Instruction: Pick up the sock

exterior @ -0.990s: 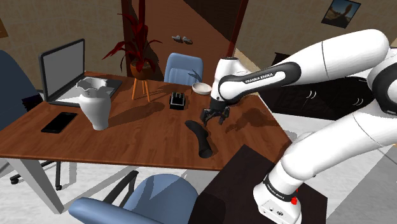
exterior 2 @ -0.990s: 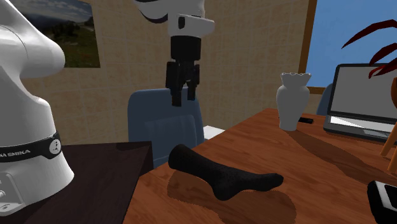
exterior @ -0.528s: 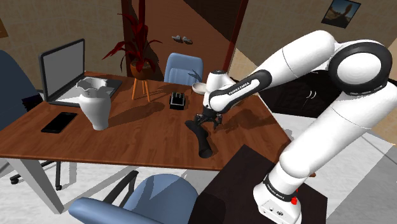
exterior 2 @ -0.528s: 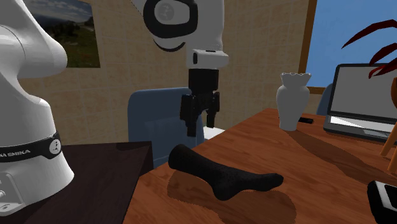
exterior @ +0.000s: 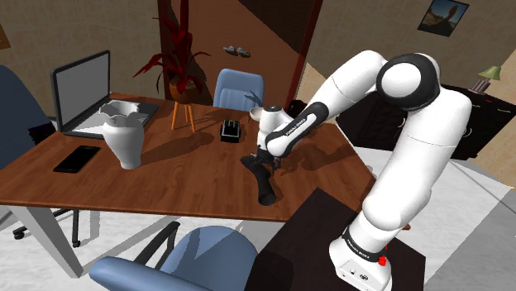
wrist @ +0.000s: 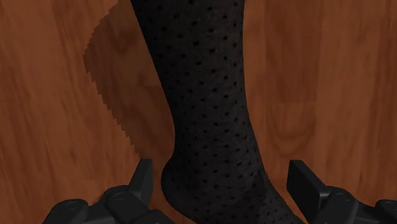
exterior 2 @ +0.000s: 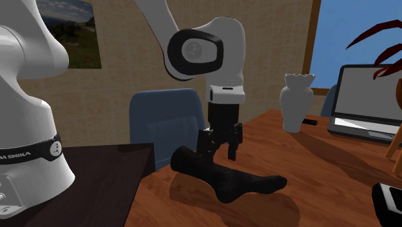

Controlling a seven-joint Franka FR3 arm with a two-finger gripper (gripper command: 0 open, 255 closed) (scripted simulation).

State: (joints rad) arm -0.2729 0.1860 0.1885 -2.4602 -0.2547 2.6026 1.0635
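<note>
White arm, dark joints, black two-finger hand.

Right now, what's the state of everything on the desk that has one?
Black dotted sock: lying on the brown wooden table, unlifted.
Black two-finger pincer: open, astride the sock, not clasping it.
Grey laptop: lid open, screen blank.
White vase: upright.
Black phone: lying flat.

I work at a brown wooden desk, with a blue office chair at its far side and a second blue chair at its near edge. Tan textured walls stand around me — one carries a framed landscape picture — and the floor is pale grey.
</note>
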